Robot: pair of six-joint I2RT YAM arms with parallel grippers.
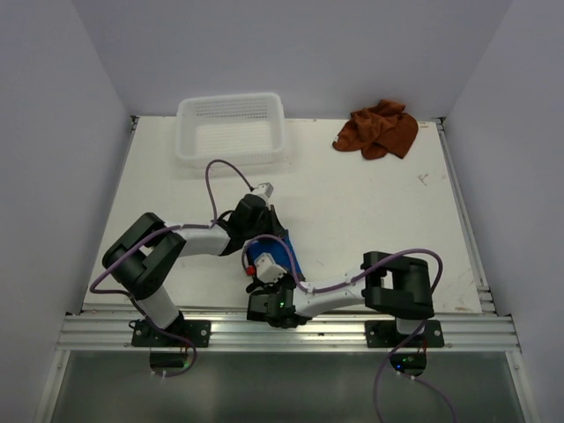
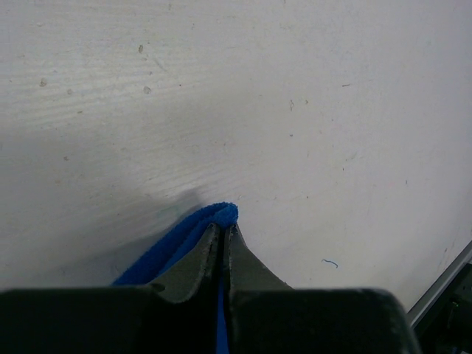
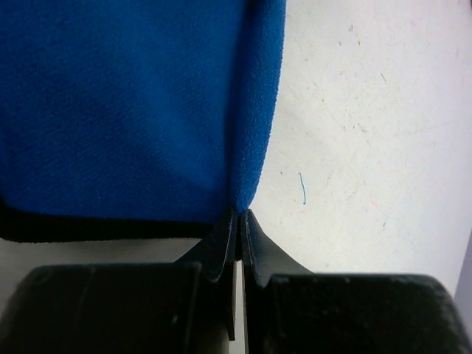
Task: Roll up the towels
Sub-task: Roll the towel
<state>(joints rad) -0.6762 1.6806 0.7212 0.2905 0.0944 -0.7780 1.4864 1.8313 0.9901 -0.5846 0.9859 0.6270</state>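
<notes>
1. Rail (image 1: 485,333) at the near edge carries both arms. The left arm (image 1: 145,256) reaches in and to the right, and the right arm (image 1: 397,284) folds across to the left. Their wrists come close together at the front middle of the tabletop (image 1: 370,211).
2. The tabletop is white and scuffed, with pale walls on three sides.
3. The basket (image 1: 231,130), white mesh, stands at the far edge, left of centre.
4. The brown towel (image 1: 377,130) lies in a crumpled heap at the far right, well apart from the basket and from both grippers.
5. The blue towel (image 1: 286,256) lies on the tabletop near the front, between the two wrists, which hide most of it from above. The right wrist view shows it spread flat, with a folded edge along its right side.
6. The left gripper (image 2: 223,227) has its jaws pressed almost together on a folded corner of the blue towel. The corner pokes out just past the fingertips, and blue cloth shows in the slit between the fingers.
7. The right gripper (image 3: 240,214) is likewise nearly closed, pinching the near end of the towel's folded edge, low over the tabletop.
</notes>
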